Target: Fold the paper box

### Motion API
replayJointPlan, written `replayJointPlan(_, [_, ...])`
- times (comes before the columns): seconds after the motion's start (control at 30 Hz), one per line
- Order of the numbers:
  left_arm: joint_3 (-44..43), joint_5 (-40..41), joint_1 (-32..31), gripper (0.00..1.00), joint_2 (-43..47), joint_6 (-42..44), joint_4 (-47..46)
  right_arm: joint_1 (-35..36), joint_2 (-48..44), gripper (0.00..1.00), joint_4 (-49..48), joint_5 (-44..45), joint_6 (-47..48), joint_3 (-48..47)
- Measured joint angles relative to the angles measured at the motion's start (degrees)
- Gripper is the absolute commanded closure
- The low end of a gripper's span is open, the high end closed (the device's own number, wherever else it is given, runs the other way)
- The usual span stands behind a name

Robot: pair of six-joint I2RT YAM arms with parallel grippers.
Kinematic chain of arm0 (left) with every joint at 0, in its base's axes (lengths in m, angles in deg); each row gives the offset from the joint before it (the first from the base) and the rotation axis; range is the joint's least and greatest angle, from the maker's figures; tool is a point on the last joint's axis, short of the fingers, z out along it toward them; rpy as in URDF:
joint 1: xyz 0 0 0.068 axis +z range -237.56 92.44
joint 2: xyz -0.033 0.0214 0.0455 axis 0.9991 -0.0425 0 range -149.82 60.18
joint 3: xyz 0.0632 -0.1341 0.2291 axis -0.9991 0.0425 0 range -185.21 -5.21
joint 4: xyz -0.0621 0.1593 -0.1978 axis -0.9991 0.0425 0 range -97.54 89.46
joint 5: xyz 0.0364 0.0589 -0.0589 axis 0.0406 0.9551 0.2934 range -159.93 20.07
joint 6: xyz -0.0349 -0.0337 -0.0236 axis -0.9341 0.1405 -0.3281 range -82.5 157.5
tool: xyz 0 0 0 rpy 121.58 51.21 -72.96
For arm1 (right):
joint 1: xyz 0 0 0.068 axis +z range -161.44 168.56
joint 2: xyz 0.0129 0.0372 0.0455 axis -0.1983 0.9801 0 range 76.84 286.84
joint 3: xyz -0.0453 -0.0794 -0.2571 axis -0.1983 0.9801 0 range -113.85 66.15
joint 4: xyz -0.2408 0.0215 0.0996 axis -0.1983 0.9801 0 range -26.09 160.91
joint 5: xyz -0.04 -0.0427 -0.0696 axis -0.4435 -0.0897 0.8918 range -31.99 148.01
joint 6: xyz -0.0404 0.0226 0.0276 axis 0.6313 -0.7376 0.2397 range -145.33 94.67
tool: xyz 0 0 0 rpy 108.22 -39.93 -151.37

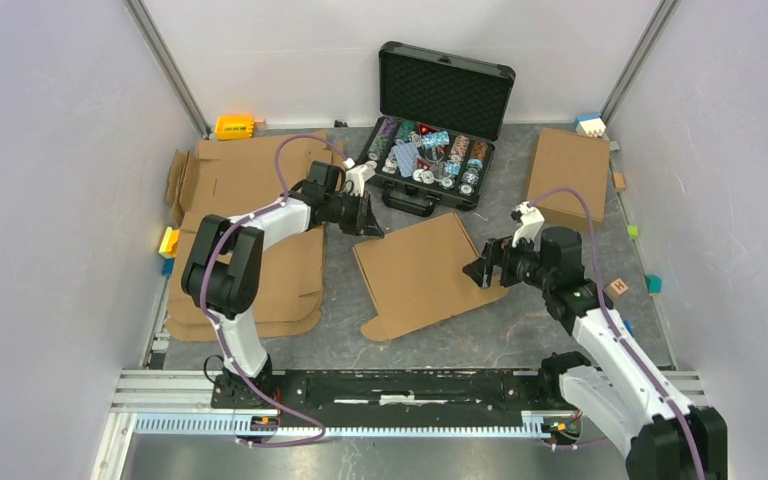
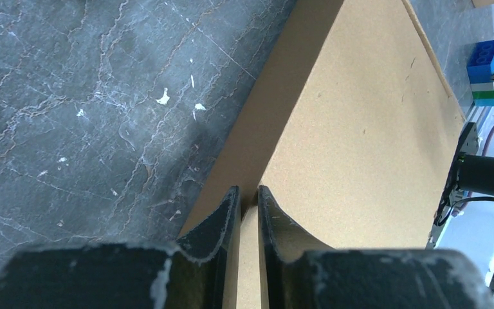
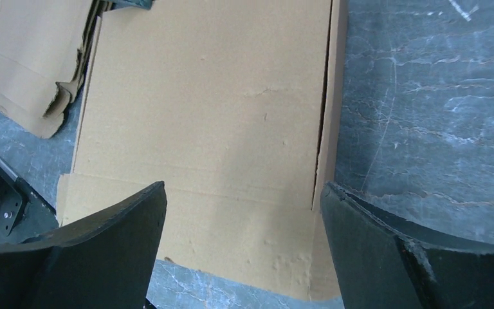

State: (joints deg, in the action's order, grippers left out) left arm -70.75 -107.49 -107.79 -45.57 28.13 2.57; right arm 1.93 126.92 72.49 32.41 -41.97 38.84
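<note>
The paper box (image 1: pixel 425 275) lies in the middle of the table as a flat brown cardboard sheet with a tab at its near-left corner. My left gripper (image 1: pixel 368 222) is at its far-left corner. In the left wrist view its jaws (image 2: pixel 249 192) stand nearly together with the edge of the paper box (image 2: pixel 360 129) between them. My right gripper (image 1: pixel 480 270) hovers over the box's right edge. In the right wrist view it (image 3: pixel 243 187) is wide open above the paper box (image 3: pixel 212 109), with nothing between its fingers.
An open black case with colourful chips (image 1: pixel 435 140) stands behind the box. A stack of flat cardboard (image 1: pixel 250 250) lies at the left and a folded cardboard box (image 1: pixel 568 175) at the back right. Small toy blocks (image 1: pixel 168 241) sit along the side edges.
</note>
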Motion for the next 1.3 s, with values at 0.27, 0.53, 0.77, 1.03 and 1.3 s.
replayJointPlan(0.27, [-1.0,0.0,0.2,0.81,-0.7,0.0,1.2,0.0,-10.1,0.04,6.6,2.9,-0.2,-0.3])
replayJointPlan(0.53, [-1.6,0.2,0.2,0.81,-1.0,0.0,2.1,0.0,-10.2,0.02,11.1,2.4,-9.6,-0.1])
replayJointPlan(0.77, [-1.8,0.2,0.2,0.81,-1.1,0.0,2.3,0.0,-7.3,0.02,17.0,2.5,-16.1,-0.5])
replayJointPlan(1.03, [-2.0,0.3,0.2,0.81,-1.2,0.0,2.5,0.0,-8.5,0.02,19.7,8.6,-8.2,-3.1])
replayJointPlan(1.3, [0.6,4.7,0.0,0.54,1.9,-0.9,1.0,0.0,-2.2,0.08,9.1,12.0,-5.0,-3.8])
